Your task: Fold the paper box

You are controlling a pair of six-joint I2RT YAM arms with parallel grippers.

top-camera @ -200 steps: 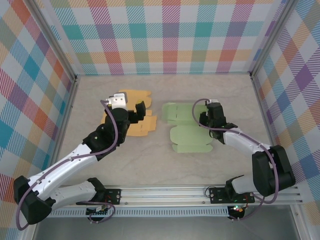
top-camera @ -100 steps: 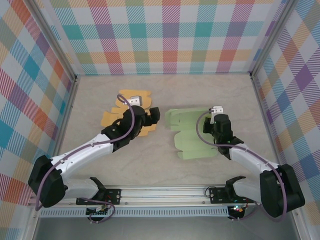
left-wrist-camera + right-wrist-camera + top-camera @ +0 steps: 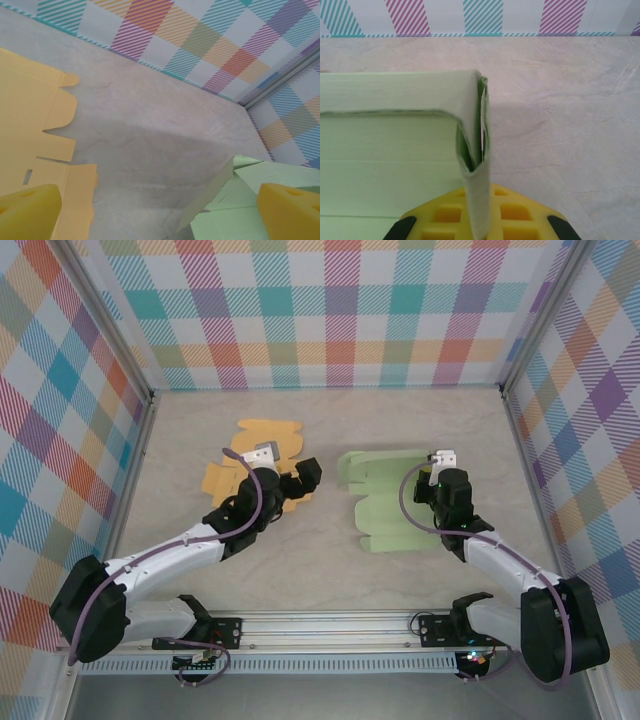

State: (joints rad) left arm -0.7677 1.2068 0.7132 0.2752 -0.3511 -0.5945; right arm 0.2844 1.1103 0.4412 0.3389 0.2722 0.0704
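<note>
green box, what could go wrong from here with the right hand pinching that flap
1. The right hand is shut on a thin doubled flap of the green box; pulling hard could tear it or let it slip out.
2. The open left hand hangs near the edge of the orange box and could snag it when reaching across.

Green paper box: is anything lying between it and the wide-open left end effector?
Nothing visible. Only bare table separates the open left end effector from the green paper box. The orange sheet lies on the opposite side. The right end effector pinches the box's edge.
</note>
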